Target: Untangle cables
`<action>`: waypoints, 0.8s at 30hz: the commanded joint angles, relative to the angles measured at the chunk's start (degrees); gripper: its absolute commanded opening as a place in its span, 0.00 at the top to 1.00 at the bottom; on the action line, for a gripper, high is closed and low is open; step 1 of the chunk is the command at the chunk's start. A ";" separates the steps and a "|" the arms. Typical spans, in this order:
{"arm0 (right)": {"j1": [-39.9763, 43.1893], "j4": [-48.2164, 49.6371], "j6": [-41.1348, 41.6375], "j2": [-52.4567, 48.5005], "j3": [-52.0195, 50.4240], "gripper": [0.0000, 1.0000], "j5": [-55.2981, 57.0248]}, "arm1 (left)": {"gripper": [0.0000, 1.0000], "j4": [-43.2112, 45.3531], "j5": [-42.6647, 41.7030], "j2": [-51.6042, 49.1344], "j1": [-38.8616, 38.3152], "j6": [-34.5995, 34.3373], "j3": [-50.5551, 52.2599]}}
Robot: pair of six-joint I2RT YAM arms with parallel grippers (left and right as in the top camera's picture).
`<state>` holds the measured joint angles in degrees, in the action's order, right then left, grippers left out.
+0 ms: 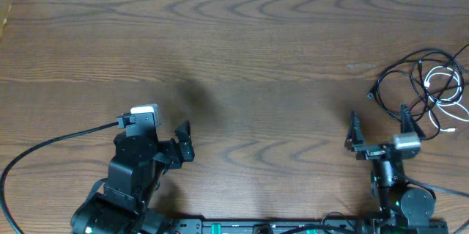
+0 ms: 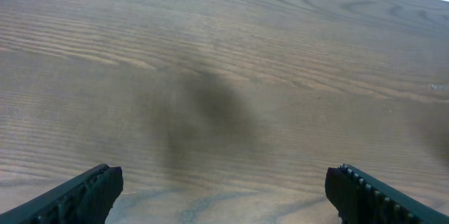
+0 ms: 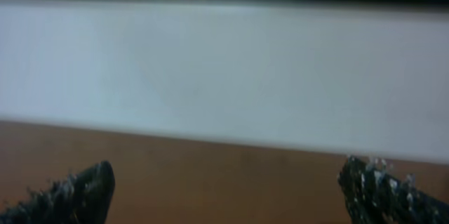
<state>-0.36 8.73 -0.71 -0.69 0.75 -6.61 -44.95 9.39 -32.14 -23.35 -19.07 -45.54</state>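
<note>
Findings for your attention.

**Location.** The cables (image 1: 425, 80) lie in one loose heap at the right edge of the table (image 1: 256, 58), partly running out of the overhead view. Several thin black cords (image 1: 399, 72) loop over one another. A thin white cord (image 1: 445, 87) is coiled among them on the right side.

**Tools.**
- The right gripper (image 1: 379, 125) sits just near of the heap with its jaws spread wide and nothing between them. One fingertip is just beside the nearest black loop, and you cannot tell from overhead whether they touch.
- The left gripper (image 1: 185, 140) is well apart on the left, likewise spread and holding nothing.

**Handling, as judged.**
- Expect the cords to be very light, limp and smooth.
- A pull on one strand will likely drag the whole heap rather than free it.
- A thin cord flat on wood may slip out of a shallow pinch.

**Where to hold.** Take a raised outer bend of a black loop on the heap's left side, not a crossing. Pin or hold a second strand with the other arm, or grip behind a plug end if you can find one. A small black one shows at the heap's left edge.
</note>
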 commanded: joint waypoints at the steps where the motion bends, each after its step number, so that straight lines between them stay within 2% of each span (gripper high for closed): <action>1: -0.44 -7.21 -3.34 0.42 -0.44 0.01 -1.29 | 0.02 0.02 0.96 0.04 -0.04 0.55 0.22; 3: -0.44 -13.11 -3.04 0.42 -0.39 0.01 -1.81 | 0.02 0.02 0.96 0.04 -0.04 0.55 0.22; 24: -0.44 -12.39 -2.56 0.35 -0.44 0.01 -1.88 | 0.02 0.02 0.96 0.04 -0.04 0.55 0.22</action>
<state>-0.36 -3.44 -2.37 -0.84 0.38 -7.92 -44.95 9.39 -32.14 -23.35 -19.09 -45.52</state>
